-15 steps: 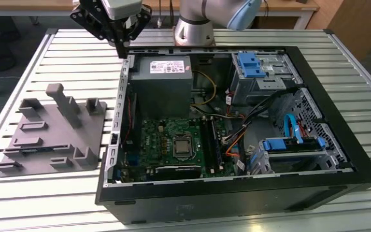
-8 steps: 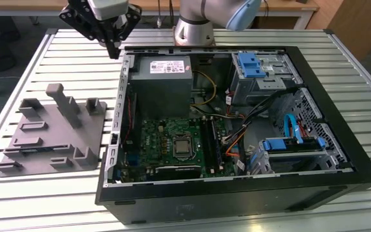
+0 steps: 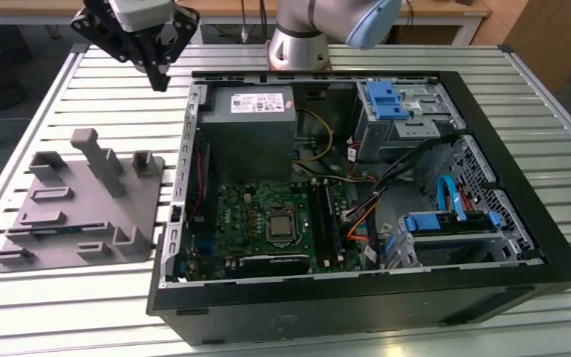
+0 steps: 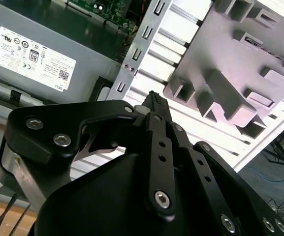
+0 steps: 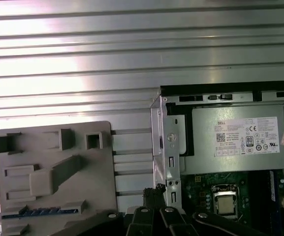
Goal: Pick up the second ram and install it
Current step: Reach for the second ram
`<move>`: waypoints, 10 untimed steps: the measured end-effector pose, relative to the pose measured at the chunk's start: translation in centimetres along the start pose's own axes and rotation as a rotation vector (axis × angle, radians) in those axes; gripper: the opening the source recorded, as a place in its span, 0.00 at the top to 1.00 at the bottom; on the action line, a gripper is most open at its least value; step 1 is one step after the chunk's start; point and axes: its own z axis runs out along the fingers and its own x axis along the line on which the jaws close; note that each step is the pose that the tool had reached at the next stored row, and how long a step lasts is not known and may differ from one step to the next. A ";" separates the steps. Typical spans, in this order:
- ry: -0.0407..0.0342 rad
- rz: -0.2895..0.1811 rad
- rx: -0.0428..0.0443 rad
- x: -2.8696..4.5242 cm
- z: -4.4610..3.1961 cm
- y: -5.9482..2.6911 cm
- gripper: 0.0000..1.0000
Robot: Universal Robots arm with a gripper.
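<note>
One ram to lift: the blue ram [image 3: 56,231] stands on edge in a slot of the grey fixture [image 3: 87,201], on the counter [image 3: 87,89] beside the case [image 3: 365,297].
Doing it well: the gripper should probably be opened, lined up across the ram's flat faces and brought straight down. Gripping at mid-length would help it lift out without tilting.
Gripper: the gripper [image 3: 160,74] is closed and holds nothing. It hangs above the counter by the case's far corner, well apart from the ram.

A ribbed metal table [image 3: 57,305] gleams under bright light, wooden furniture [image 3: 553,37] behind it
</note>
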 end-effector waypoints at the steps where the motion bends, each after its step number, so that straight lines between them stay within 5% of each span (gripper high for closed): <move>1: -0.0001 0.000 0.0000 0.26 0.00 -0.02 0.90; 10: 0.0000 0.000 0.0000 2.83 -0.02 -0.22 0.90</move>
